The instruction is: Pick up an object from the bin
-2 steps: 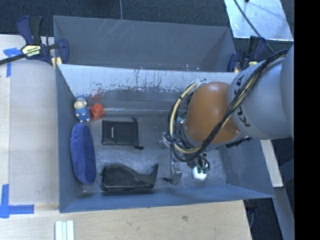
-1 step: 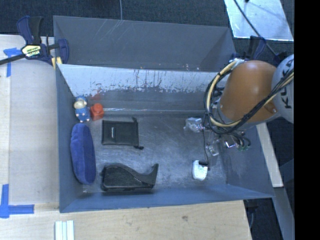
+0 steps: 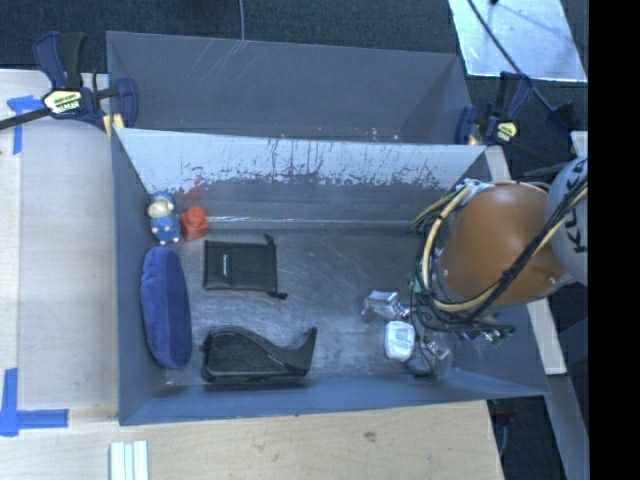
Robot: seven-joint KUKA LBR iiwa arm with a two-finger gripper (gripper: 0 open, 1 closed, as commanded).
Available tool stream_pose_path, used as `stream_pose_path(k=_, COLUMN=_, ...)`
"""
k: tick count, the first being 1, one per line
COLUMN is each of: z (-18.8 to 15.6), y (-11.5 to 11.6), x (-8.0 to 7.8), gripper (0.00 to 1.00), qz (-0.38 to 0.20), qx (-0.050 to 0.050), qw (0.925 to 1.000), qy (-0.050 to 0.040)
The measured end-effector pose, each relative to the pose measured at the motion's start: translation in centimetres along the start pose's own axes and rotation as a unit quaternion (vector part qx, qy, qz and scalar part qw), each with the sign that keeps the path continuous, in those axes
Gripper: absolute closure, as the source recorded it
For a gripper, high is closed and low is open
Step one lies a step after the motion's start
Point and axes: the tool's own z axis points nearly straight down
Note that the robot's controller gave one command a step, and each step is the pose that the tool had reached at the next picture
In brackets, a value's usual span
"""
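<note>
My gripper [image 3: 408,320] is low in the bin's front right part, beneath the arm's orange cover. A small white and pale blue thing [image 3: 398,341] sits right at the gripper's tip, close to the front wall. Whether it is gripped or just lies on the floor there is not clear. The nearest other thing is a black curved dispenser-like object [image 3: 256,356], lying along the front wall well to the gripper's left.
A black flat rectangular pouch [image 3: 239,266] lies left of centre. A long dark blue oblong thing [image 3: 166,308] runs along the left wall. A small toy figure [image 3: 162,219] and an orange-red block [image 3: 194,222] sit in the back left corner.
</note>
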Motion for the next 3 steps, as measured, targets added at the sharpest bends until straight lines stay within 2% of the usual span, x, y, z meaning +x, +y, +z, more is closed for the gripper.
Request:
stream_pose_path(k=1, z=0.0, y=0.0, x=0.0, gripper=1.00, qz=0.000, qx=0.000, qw=1.0000, qy=0.0007)
stream_pose_path(k=2, z=-11.6, y=-1.5, x=-2.4, gripper=1.00, qz=-0.006, qx=0.003, qw=1.0000, qy=-0.0026)
stream_pose_path(k=3, z=-19.3, y=-0.4, x=0.1, gripper=1.00, qz=0.003, qx=0.002, qw=1.0000, qy=-0.0015)
